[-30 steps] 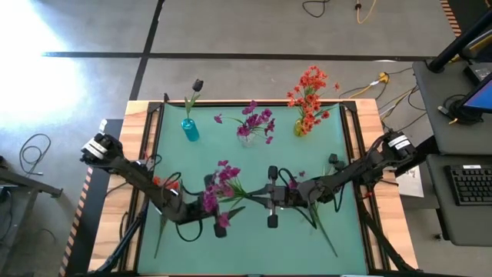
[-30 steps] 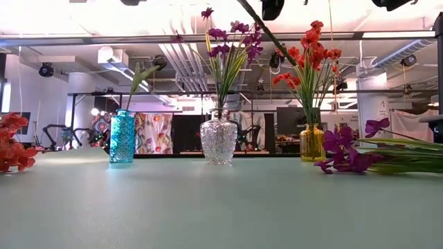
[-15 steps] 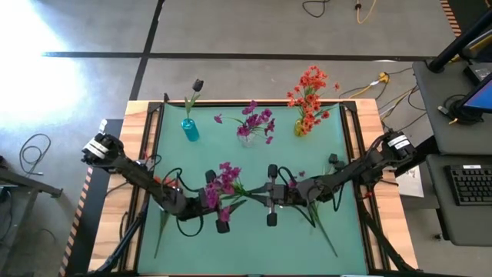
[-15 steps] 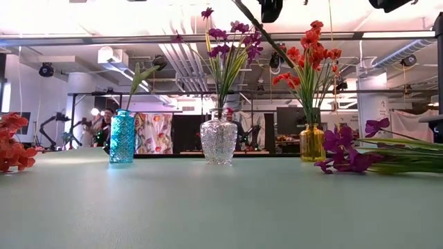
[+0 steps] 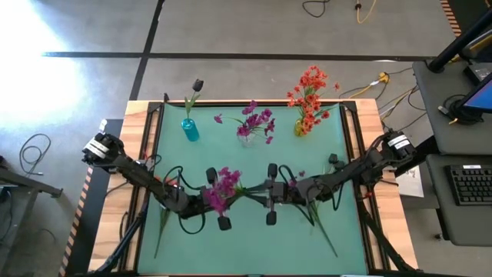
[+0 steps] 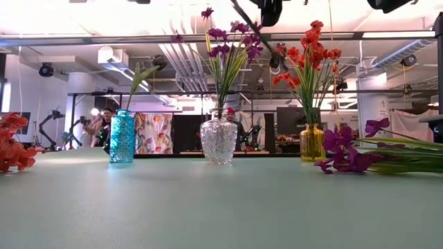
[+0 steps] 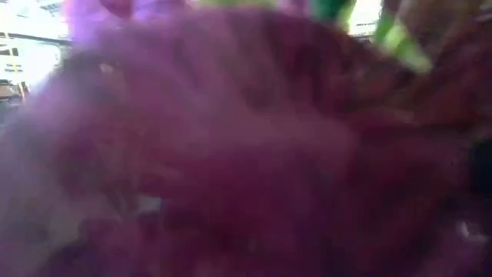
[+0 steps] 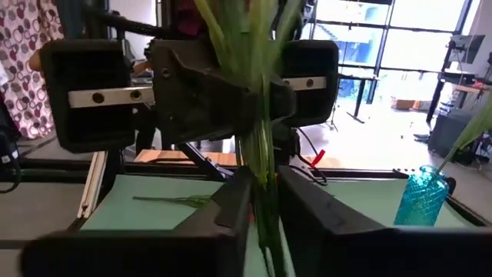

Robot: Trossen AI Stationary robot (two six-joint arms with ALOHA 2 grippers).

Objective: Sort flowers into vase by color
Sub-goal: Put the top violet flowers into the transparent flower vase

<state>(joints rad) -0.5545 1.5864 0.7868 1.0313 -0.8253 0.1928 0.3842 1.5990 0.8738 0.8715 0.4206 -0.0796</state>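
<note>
- Magenta flower stem point(image 5: 225, 185) above the table point(image 5: 254, 238), clamped in left pincer point(image 5: 216, 201).
- Right pincer point(image 5: 269, 194) fingers flanking its green stalk, slightly apart.
- Both arms low, reaching inward.

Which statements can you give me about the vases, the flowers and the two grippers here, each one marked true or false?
1. The teal glass vase holds a dark bud flower. True.
2. The clear glass vase holds orange-red flowers. False: it holds magenta-purple flowers; the orange-red flowers stand in the yellow glass vase.
3. The left gripper is shut at the loose magenta-purple flower cluster in the middle of the table. True.
4. The right gripper waits at the table's right edge. False: it is mid-table, at that loose flower's green stem.
5. The three vases lie tipped over. False: all stand upright.
</note>
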